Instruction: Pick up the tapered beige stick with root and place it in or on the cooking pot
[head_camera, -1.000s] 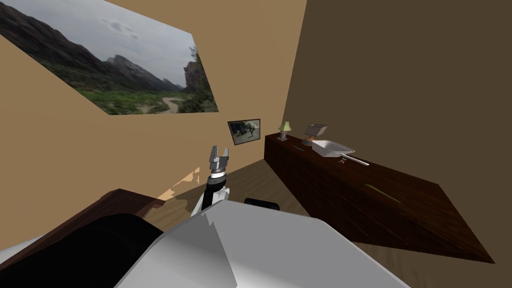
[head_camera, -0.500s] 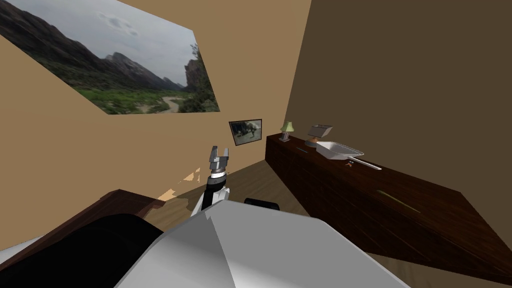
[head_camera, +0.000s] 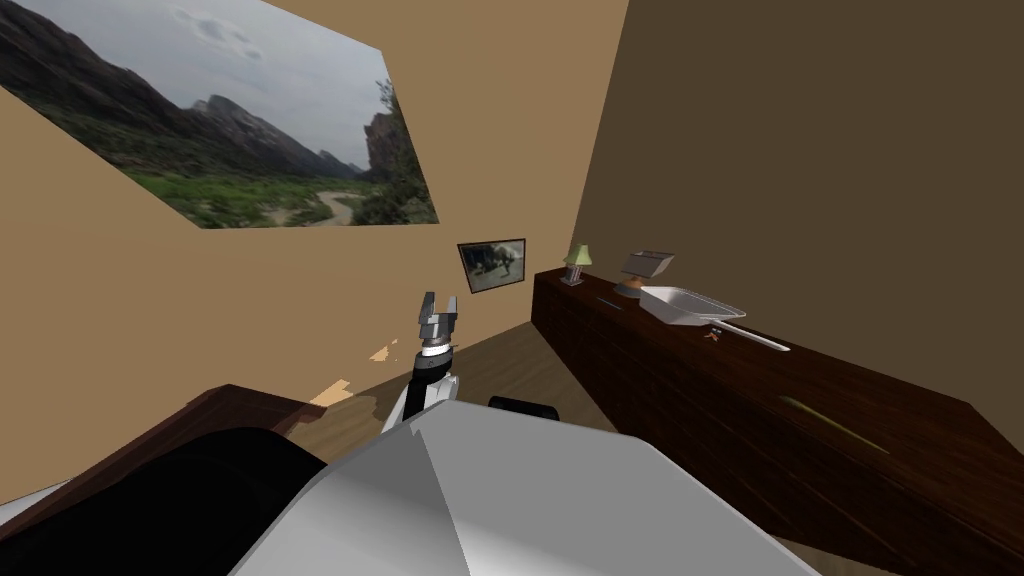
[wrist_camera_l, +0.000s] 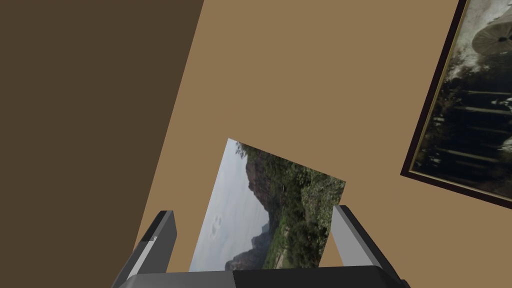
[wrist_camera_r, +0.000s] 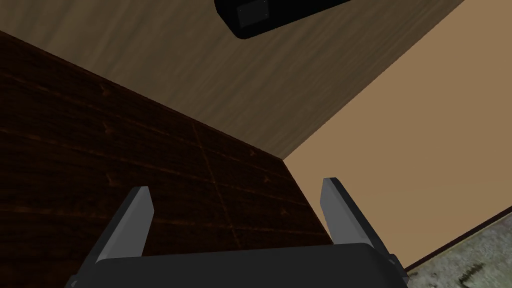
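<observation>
Grey, blade-like fingers (wrist_camera_l: 346, 235) of the left gripper (wrist_camera_l: 254, 214) stand apart with nothing between them. In the head view this gripper is raised upright above the tip of the chest and faces the tan wall (head_camera: 300, 300). The right gripper (wrist_camera_r: 236, 186) is likewise spread and holds nothing. It faces a dark wood surface (wrist_camera_r: 125, 150) that meets a pale wooden floor (wrist_camera_r: 210, 70), and a black block (wrist_camera_r: 270, 15) shows beyond, over that floor.

On the robot's right, a long dark sideboard (head_camera: 900, 415) runs along the brown wall (head_camera: 800, 150). Items on its top, from the far end:

- a small lamp (head_camera: 576, 260) with a green shade;
- a grey box-shaped item (head_camera: 647, 264) on a rounded base;
- the cooking pot (head_camera: 688, 304), drawn white and shallow, with a long thin handle (head_camera: 755, 337) pointing toward the near end.

A small reddish item (head_camera: 712, 334) lies just beside the handle. The tapered stick (head_camera: 832, 423), thin and olive-beige, lies flat on the sideboard top nearer the robot, well apart from the pot and from both grippers. Its root end cannot be made out. A thin dark line (head_camera: 607, 300) lies on the top between the lamp and the pot; what it is cannot be told.
</observation>
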